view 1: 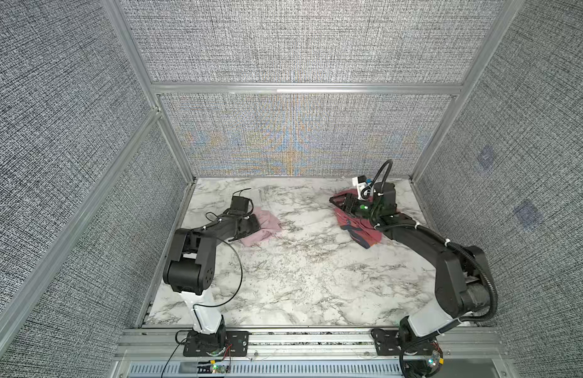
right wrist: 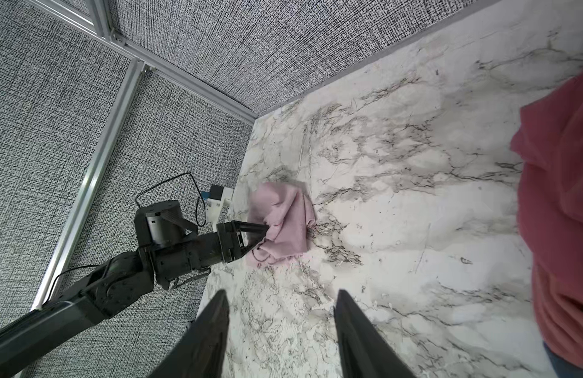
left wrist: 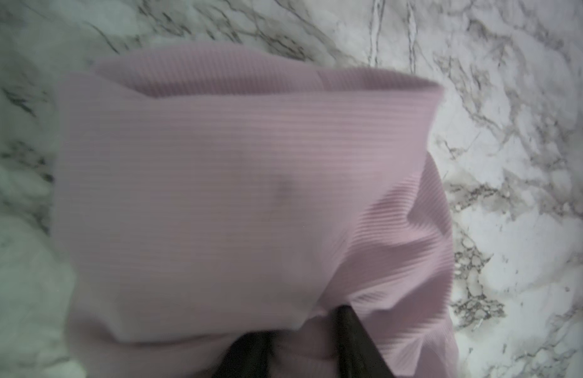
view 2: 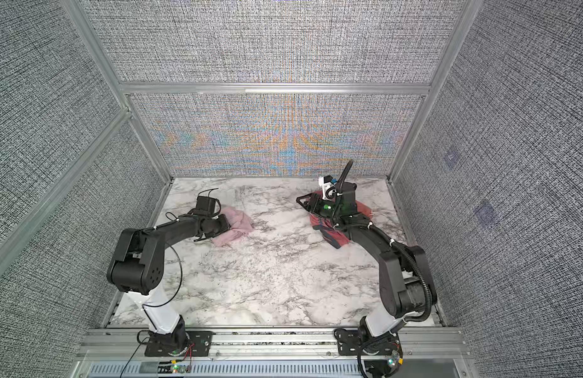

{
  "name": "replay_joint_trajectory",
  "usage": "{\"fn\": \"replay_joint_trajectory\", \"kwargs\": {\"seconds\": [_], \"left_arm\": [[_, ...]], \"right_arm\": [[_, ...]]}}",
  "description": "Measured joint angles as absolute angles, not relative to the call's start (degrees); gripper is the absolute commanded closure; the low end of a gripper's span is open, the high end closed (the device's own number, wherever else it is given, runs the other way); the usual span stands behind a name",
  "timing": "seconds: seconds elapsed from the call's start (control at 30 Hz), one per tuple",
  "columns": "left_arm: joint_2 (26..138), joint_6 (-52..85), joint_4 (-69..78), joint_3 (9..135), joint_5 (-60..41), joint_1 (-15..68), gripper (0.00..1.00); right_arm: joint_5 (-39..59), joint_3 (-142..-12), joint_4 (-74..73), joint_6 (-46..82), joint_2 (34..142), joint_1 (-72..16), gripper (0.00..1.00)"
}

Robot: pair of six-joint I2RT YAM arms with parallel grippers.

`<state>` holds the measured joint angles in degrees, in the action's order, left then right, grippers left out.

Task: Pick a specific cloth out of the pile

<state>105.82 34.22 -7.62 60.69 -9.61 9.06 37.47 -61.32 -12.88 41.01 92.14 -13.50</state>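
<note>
Found cloth (view 1: 267, 225) crumpled at ten o'clock on table (view 1: 300, 281), well apart from red garment (view 1: 360, 229) at two o'clock. Saw left gripper (right wrist: 267, 230) with tips buried in the cloth's near edge; could not tell whether clamped or let go. Saw right gripper (right wrist: 282, 291) half open and empty above the garment. Judged separation done and set-down in hand. Needed a full parting of the jaws, then a straight retreat toward seven o'clock, without snagging folds draped over the fingers (left wrist: 355, 343).
</note>
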Motion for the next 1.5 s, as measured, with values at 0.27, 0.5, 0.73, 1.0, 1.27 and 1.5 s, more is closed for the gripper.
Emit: {"fn": "replay_joint_trajectory", "kwargs": {"seconds": [0.27,0.5,0.73,1.0,1.27,1.5], "left_arm": [[112.16,35.57,-0.30,65.98,-16.53,0.99,0.62],[117.23,36.01,1.19,72.03,-20.03,-6.94,0.62],[117.16,35.40,-0.23,73.93,-20.78,-12.53,0.63],[101.23,33.30,-1.72,67.85,-20.95,-10.24,0.61],[81.56,24.62,2.48,55.37,-9.76,-1.39,0.58],[69.52,15.77,15.99,36.05,1.32,0.73,0.52]], "right_arm": [[34.96,-67.13,-8.38,38.46,94.28,-13.50,0.46],[33.10,-70.15,-4.47,36.60,94.85,-13.50,0.46],[31.09,-70.89,-1.93,34.96,94.39,-13.47,0.46],[28.60,-69.84,0.12,31.70,89.34,-11.88,0.46],[21.76,-64.23,1.98,26.24,81.12,-5.39,0.45],[5.96,-49.32,-0.49,19.99,73.17,-1.30,0.39]]}}
